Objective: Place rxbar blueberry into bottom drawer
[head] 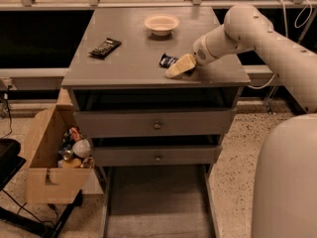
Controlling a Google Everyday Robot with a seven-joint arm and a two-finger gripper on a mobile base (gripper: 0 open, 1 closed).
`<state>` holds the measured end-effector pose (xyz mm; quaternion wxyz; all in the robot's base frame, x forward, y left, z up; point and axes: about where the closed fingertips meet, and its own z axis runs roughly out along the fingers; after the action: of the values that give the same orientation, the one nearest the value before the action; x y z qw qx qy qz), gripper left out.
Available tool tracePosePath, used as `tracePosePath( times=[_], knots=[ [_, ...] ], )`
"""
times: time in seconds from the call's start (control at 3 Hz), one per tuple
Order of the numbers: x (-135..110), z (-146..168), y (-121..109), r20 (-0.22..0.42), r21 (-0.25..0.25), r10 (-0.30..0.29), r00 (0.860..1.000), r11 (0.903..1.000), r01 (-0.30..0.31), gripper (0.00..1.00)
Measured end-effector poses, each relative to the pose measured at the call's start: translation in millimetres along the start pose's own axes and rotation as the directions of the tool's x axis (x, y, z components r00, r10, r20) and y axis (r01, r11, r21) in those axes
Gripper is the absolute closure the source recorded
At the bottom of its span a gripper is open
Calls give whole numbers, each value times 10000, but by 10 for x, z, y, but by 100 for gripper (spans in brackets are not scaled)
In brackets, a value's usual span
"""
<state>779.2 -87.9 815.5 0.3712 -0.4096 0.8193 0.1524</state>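
The rxbar blueberry (167,60), a dark blue wrapper, lies on the right half of the grey cabinet's top (129,63). Only its left end shows, because my gripper (181,66) is down on the bar's right end and covers the rest. My white arm reaches in from the right. The bottom drawer (158,202) is pulled out below the two knobbed drawers, a wide shallow grey tray with nothing in it.
A black-wrapped bar (105,47) lies at the left of the cabinet top and a white bowl (161,24) stands at the back. A cardboard box (44,167) with several items stands on the floor left of the cabinet.
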Motion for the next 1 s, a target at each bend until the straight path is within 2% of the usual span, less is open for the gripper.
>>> tracePosePath(
  times=[0.33,1.0],
  knots=[
    [151,70,76,-583,-95,-142,9982,9999,136,18],
    [20,-52,66,-584,-95,-142,9982,9999,137,65]
  ],
)
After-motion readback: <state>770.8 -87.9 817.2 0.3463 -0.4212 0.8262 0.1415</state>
